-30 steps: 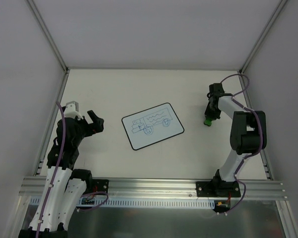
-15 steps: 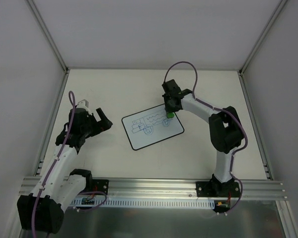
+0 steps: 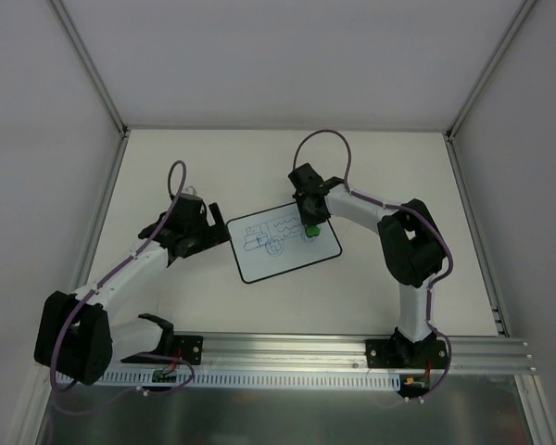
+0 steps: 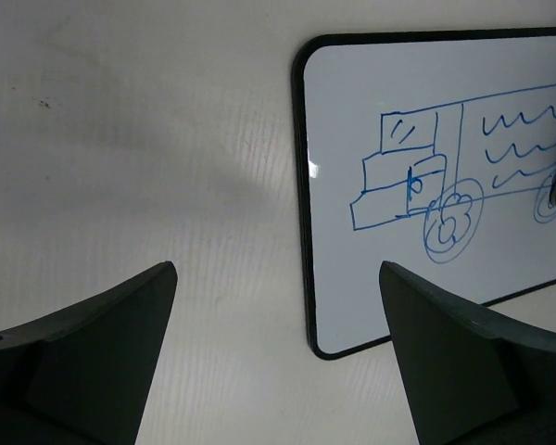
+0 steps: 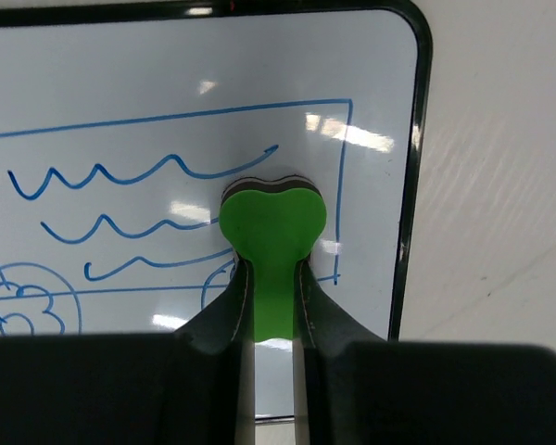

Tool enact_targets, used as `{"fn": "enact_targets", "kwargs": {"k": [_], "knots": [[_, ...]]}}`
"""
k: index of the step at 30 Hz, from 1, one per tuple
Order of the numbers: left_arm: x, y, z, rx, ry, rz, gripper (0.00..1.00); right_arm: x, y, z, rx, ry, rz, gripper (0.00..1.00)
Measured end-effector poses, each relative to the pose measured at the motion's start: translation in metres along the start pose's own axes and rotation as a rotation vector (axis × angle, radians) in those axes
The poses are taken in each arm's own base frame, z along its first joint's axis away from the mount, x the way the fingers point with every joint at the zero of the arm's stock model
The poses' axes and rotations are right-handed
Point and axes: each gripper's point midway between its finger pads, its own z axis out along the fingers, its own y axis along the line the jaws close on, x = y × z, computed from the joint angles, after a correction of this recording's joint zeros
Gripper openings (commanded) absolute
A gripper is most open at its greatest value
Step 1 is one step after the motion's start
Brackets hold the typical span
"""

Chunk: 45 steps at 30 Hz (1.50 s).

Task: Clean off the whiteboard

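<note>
The whiteboard (image 3: 278,255) lies flat mid-table, carrying a blue line drawing of a truck. It also shows in the left wrist view (image 4: 500,232) and the right wrist view (image 5: 120,83). My right gripper (image 3: 309,222) is shut on the green eraser (image 5: 273,227) and holds it on the board's right part, over the drawing near the right wheel. My left gripper (image 3: 215,227) is open and empty, just left of the board's left edge; its fingers (image 4: 102,343) hang a little above the table.
Aluminium frame rails (image 3: 97,88) and white walls bound the table on the left, back and right. A rail (image 3: 287,348) with the arm bases runs along the near edge.
My right gripper has carried the green eraser from the table's right side onto the board. My left arm has reached right and forward, up to the board's left edge.
</note>
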Motion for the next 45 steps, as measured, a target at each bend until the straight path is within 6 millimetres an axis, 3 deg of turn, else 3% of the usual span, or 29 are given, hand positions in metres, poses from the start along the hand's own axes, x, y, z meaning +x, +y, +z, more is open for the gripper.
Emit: {"fn": "enact_targets", "kwargs": {"k": [4,10,12,21,25,30,36,39,45], "knots": [[0.012,-0.002,0.016,-0.045,0.036,0.018,0.87,0.025,0.007,-0.013,-0.01,0.028,-0.018,0.0],[0.021,-0.01,0.043,-0.108,0.077,0.046,0.66,0.055,0.006,-0.027,-0.002,0.084,-0.037,0.0],[0.023,-0.011,0.051,-0.127,0.091,0.058,0.58,0.056,0.006,-0.028,0.0,0.088,-0.033,0.0],[0.04,-0.013,0.069,-0.175,0.124,0.119,0.42,0.057,0.006,-0.028,0.001,0.09,-0.031,0.0],[0.041,-0.015,0.07,-0.172,0.119,0.115,0.27,0.057,0.006,-0.028,-0.001,0.087,-0.03,0.0],[0.041,-0.018,0.07,-0.17,0.115,0.113,0.0,0.057,0.006,-0.029,-0.001,0.087,-0.026,0.0],[0.04,-0.018,0.07,-0.173,0.116,0.114,0.0,0.056,0.01,-0.028,0.006,0.111,-0.014,0.0],[0.04,-0.018,0.07,-0.175,0.117,0.114,0.0,0.041,0.029,-0.022,0.006,0.114,-0.02,0.0],[0.04,-0.017,0.07,-0.176,0.117,0.114,0.0,0.011,0.101,-0.014,-0.05,0.055,-0.083,0.0]]}}
